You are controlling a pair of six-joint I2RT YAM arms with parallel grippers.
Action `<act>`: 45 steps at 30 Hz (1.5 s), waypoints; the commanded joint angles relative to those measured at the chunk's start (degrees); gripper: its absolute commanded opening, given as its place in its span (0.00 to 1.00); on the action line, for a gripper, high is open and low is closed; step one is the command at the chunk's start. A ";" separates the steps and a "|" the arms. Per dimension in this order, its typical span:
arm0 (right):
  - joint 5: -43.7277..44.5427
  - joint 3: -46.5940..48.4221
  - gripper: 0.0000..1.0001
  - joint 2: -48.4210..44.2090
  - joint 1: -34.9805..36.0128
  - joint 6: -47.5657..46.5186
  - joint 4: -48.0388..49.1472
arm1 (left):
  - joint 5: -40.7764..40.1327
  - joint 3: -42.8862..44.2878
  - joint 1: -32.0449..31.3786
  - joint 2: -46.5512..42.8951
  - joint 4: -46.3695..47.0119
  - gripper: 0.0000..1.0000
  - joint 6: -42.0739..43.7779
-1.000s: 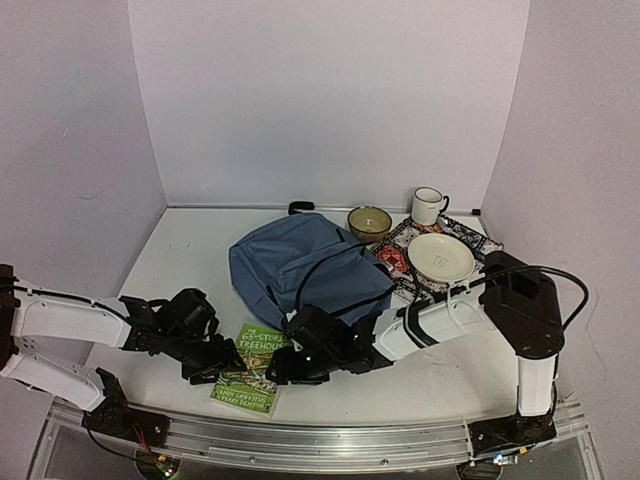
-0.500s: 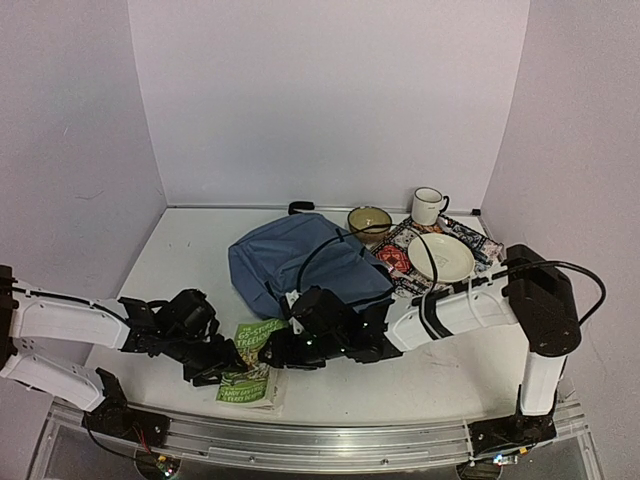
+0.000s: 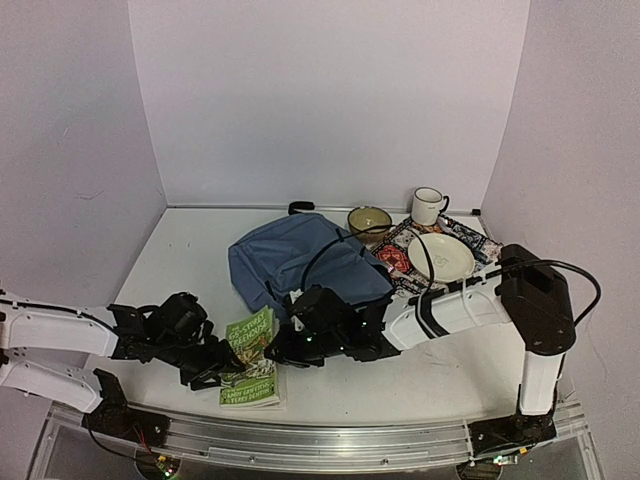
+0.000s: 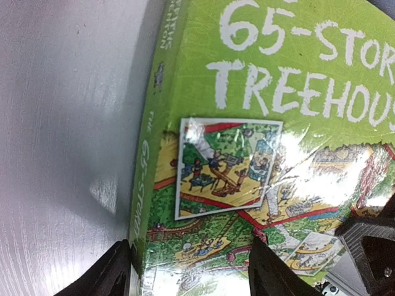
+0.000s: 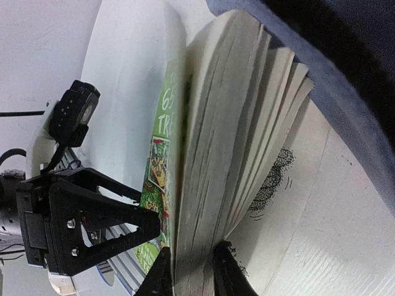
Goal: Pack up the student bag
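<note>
The slate-blue fabric backpack (image 3: 300,265) lies at the middle of the white worktop (image 3: 190,260). Before it, near the near edge, is the green paperback book (image 3: 252,358). Right of the backpack, a patterned cloth lies under a cream round plate (image 3: 441,257). Behind the cloth, toward the far edge, stand a brown ceramic bowl (image 3: 369,221) and, on its right, a white enamel mug (image 3: 428,206).

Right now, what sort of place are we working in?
Likely a lab test booth: plain pale walls enclose a white table, and a metal rail runs along its near edge.
</note>
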 commanded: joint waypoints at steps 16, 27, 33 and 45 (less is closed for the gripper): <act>-8.60 0.14 0.00 -12.79 -0.48 -8.08 10.43 | -16.92 -0.45 -0.37 -26.18 6.40 0.91 -0.84; -12.92 -2.66 0.00 -20.87 -4.19 -10.46 13.73 | -18.08 3.54 -0.37 -28.00 6.75 0.91 5.24; -13.62 -3.27 0.00 -22.81 -5.39 -10.70 15.29 | -9.83 2.79 -0.36 -25.50 18.40 0.86 5.84; -13.32 -4.60 0.02 -22.60 -8.79 -10.06 17.48 | -1.72 7.44 -0.36 -20.00 29.25 0.45 8.84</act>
